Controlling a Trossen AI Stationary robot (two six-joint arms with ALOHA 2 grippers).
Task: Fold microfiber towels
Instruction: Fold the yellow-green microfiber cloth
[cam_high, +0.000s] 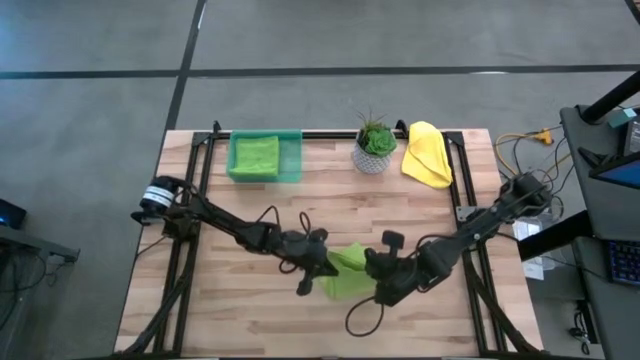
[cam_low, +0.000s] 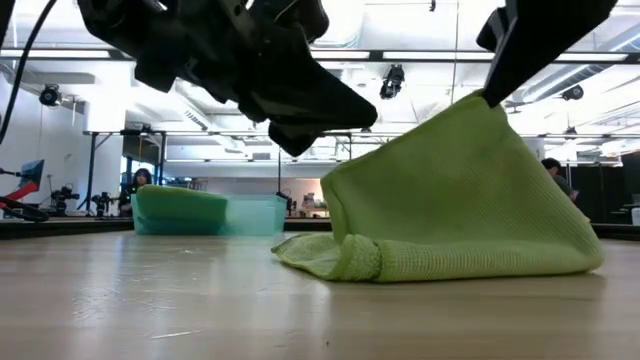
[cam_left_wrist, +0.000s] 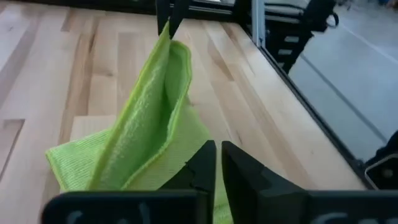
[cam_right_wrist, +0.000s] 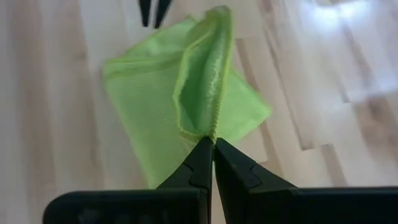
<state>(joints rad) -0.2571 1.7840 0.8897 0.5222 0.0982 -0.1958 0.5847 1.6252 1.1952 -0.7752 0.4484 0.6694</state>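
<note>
A lime green towel (cam_high: 345, 272) lies near the table's middle front, with one part pulled up into a peak (cam_low: 480, 110). My right gripper (cam_right_wrist: 213, 142) is shut on that peak. My left gripper (cam_left_wrist: 217, 155) is shut and hangs just left of the towel, above the table, touching nothing. A second lime green towel (cam_high: 254, 154) lies in the green tray (cam_high: 294, 158) at the far left. A yellow towel (cam_high: 428, 152) lies at the far right edge. I see no teal towel. My right gripper pinches the lime towel's hemmed edge (cam_right_wrist: 214, 127) between its two fingertips, coming from above and slanting down. The cloth rises like a tent to the fingers and is drawn fairly taut (cam_low: 440, 180). Its lower part (cam_low: 450, 262) lies bunched on the table.
A small potted plant (cam_high: 375, 145) stands at the far edge between the tray and the yellow towel. Bare wood lies to the left and right of the towel. The black frame rails (cam_high: 462, 180) run along the table's sides.
</note>
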